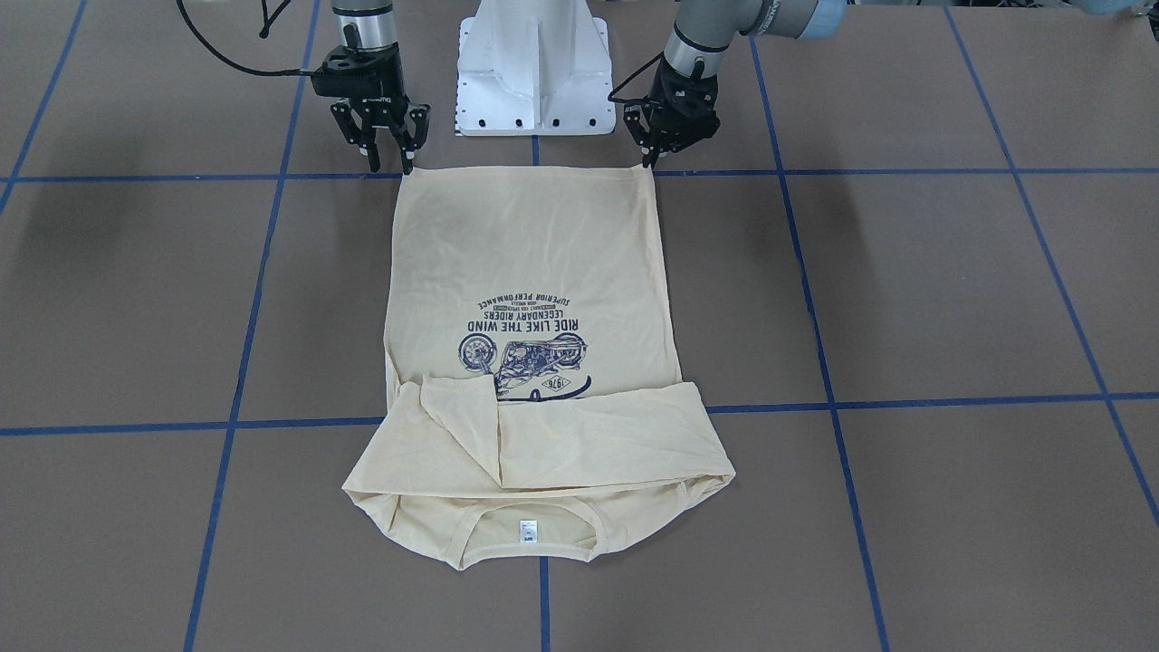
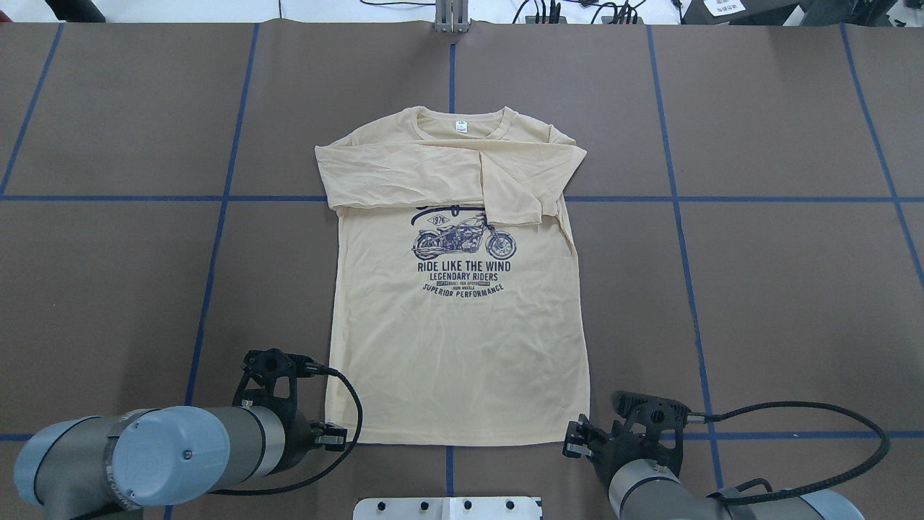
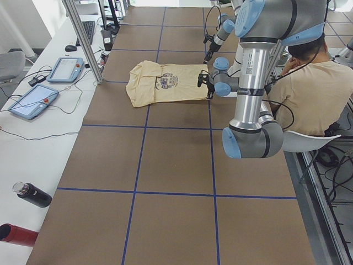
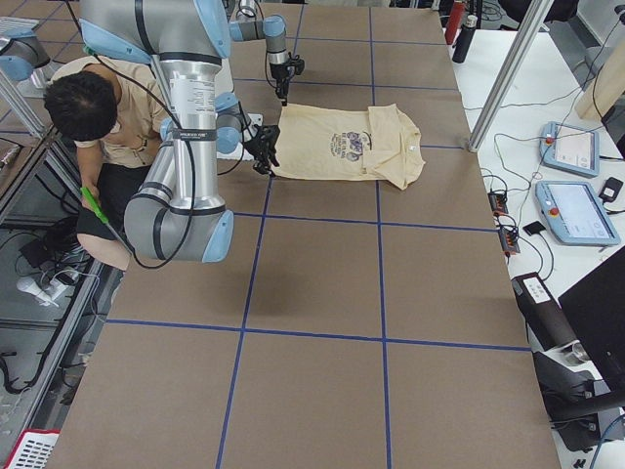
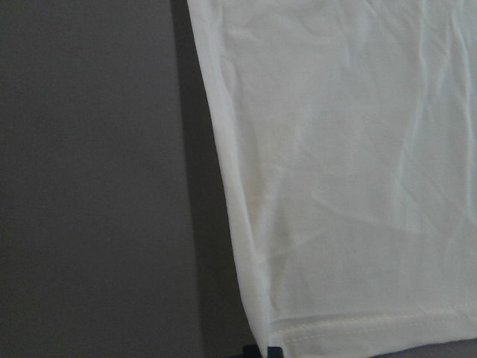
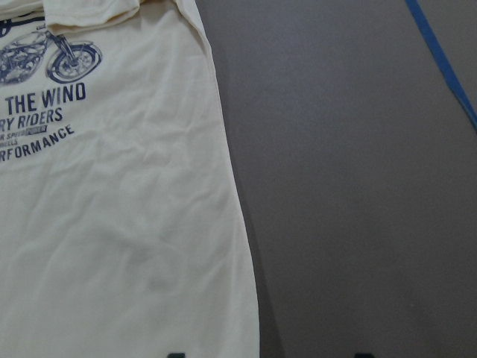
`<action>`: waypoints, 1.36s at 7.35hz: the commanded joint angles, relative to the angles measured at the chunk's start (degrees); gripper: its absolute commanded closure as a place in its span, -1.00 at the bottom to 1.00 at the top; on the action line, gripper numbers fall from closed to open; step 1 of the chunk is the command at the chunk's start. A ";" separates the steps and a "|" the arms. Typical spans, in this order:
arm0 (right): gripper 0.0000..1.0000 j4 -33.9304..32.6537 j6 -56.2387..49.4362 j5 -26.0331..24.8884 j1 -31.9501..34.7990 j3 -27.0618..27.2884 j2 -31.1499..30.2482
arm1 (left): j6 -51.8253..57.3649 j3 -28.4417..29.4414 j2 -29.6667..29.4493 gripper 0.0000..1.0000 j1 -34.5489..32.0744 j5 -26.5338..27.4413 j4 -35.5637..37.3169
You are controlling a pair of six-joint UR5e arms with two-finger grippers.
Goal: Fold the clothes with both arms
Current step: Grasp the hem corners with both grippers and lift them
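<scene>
The cream-yellow T-shirt [image 1: 534, 263] [image 2: 455, 347] lies flat, print side up, with its hem toward the robot and its collar and neck tag at the far end. Both sleeves are folded across the chest. My left gripper [image 1: 648, 163] [image 2: 336, 435] is down at one hem corner; in the left wrist view its tips [image 5: 261, 352] meet at the shirt's [image 5: 358, 186] corner, shut on it. My right gripper [image 1: 389, 167] [image 2: 577, 440] stands open at the other hem corner. In the right wrist view its two fingertips straddle the shirt's [image 6: 112, 224] side edge.
The white pedestal base [image 1: 534, 72] [image 2: 447, 508] sits between the arms just behind the hem. A person [image 3: 309, 88] [image 4: 88, 117] sits behind the robot. Control tablets [image 3: 66, 69] and bottles [image 3: 33, 194] lie on the white side bench. Brown table with blue tape lines [image 1: 905, 400] surrounds the shirt.
</scene>
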 commanded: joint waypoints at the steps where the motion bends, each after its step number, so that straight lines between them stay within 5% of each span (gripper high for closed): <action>1: 0.00 0.10 0.27 -0.29 -0.74 -1.59 0.95 | 0.04 -0.17 0.10 1.00 -0.01 -0.03 0.02; 5: 0.05 0.02 0.27 -0.29 -1.00 -3.08 2.09 | 0.13 -0.17 0.01 1.00 -0.01 -0.03 0.02; 6: 0.34 0.02 0.27 -0.29 -0.92 -3.00 2.18 | 0.05 -0.17 0.01 1.00 -0.01 -0.03 0.02; 7: 0.99 0.02 0.36 -0.37 -0.92 -3.00 3.22 | 0.13 -0.17 0.01 1.00 -0.10 -0.03 0.02; 10: 1.00 -0.07 0.27 -0.20 0.13 -1.52 4.20 | 0.22 -2.27 0.27 1.00 -0.19 -0.03 0.28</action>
